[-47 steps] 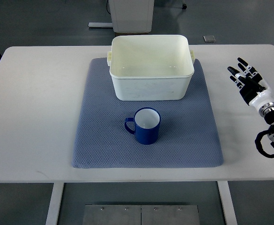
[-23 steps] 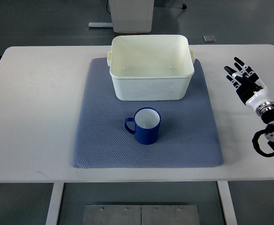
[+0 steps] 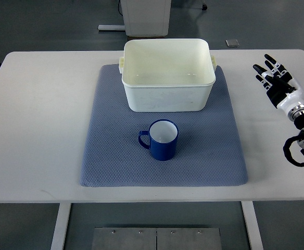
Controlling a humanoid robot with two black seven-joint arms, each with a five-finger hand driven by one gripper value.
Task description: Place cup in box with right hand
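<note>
A blue cup (image 3: 161, 139) with a white inside stands upright on the blue-grey mat (image 3: 110, 156), its handle pointing left. Behind it on the same mat sits the cream plastic box (image 3: 167, 74), holding nothing. My right hand (image 3: 274, 78) hovers over the white table near its right edge, well to the right of both cup and box. Its fingers are spread and nothing is in them. The left arm does not show.
The white table (image 3: 42, 120) extends around the mat on all sides. A white machine base (image 3: 146, 15) and a small floor plate (image 3: 232, 43) lie beyond the far edge.
My right hand shifted a little left and then back to the right and slightly away from me. The cup and box have not moved.
</note>
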